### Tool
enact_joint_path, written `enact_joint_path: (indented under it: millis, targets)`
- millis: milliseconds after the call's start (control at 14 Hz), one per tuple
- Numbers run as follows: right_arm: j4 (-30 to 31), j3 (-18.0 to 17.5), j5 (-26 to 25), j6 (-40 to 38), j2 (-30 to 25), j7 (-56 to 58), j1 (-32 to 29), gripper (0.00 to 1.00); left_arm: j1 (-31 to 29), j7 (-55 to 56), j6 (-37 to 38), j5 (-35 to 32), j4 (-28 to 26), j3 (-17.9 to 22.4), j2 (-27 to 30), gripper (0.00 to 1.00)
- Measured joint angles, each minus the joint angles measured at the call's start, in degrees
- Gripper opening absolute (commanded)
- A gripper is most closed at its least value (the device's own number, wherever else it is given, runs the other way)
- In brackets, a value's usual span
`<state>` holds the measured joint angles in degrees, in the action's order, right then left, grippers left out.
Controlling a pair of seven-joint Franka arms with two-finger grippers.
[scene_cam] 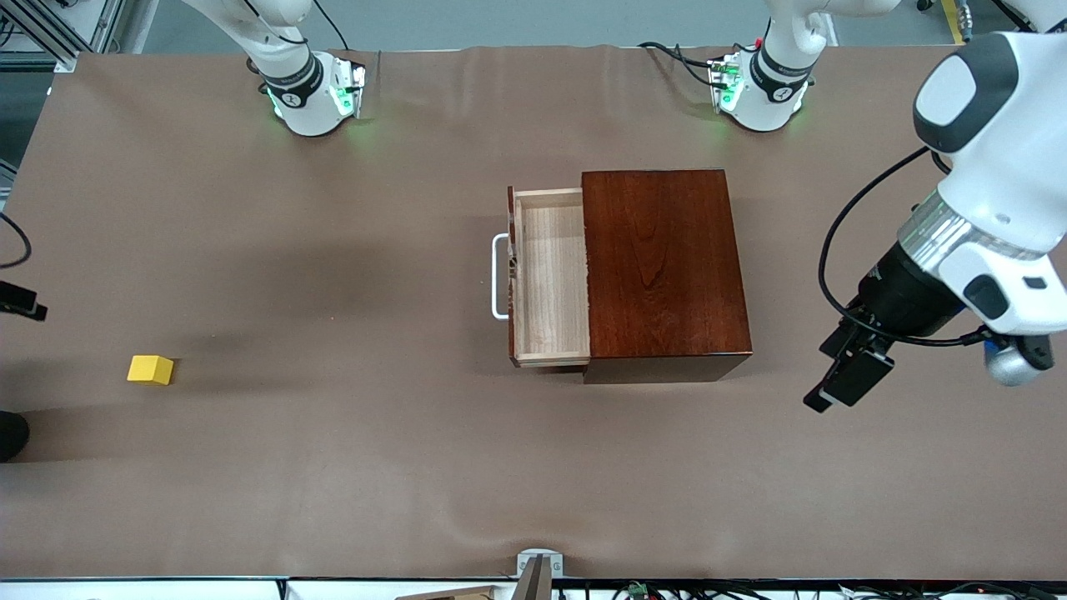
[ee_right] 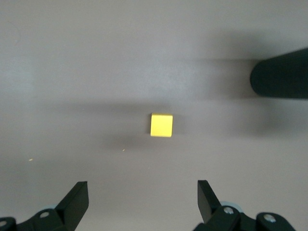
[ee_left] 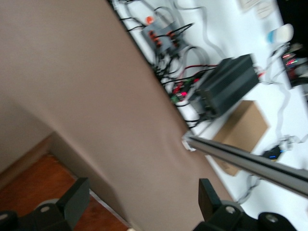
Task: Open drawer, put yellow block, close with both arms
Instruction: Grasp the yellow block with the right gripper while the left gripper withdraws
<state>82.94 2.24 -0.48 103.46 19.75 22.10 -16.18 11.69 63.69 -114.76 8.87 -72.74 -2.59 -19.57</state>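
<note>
The dark reddish-brown box [scene_cam: 663,267] stands mid-table with its drawer [scene_cam: 550,279] pulled out toward the right arm's end; the pale tray is empty and the white handle [scene_cam: 499,276] shows. The yellow block [scene_cam: 151,369] lies on the table near the right arm's end. In the right wrist view the block [ee_right: 161,124] sits below my right gripper [ee_right: 142,186], which hangs open above it, apart from it. My left gripper [scene_cam: 838,385] hangs open over the table beside the box at the left arm's end, nothing between its fingers [ee_left: 77,197]; the box's corner [ee_left: 33,185] shows there.
A dark rounded object [ee_right: 281,79] lies close to the block, at the table's edge [scene_cam: 10,433]. A black part [scene_cam: 21,300] juts in above it. A metal bracket [scene_cam: 540,568] sits at the table's near edge. Cables and electronics [ee_left: 226,84] lie off the table.
</note>
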Motion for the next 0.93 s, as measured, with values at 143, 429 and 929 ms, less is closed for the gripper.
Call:
enact_joint_path:
  millis: [143, 429, 929]
  targets:
    - [0.0, 0.0, 0.4, 3.8, 3.3, 1.2, -0.6, 1.00, -0.3, -4.9, 7.0, 0.0, -1.2, 0.0, -0.1, 1.00]
    - [0.4, 0.0, 0.6, 10.2, 10.5, 1.5, -0.8, 1.00, -2.4, -18.1, 20.6, 0.0, -3.4, 0.2, -0.1, 1.00]
    - [10.6, 0.0, 0.8, 23.9, 14.1, -0.7, -1.9, 1.00, -3.1, -30.6, 26.2, -5.4, -12.9, -0.2, 2.6, 1.00]
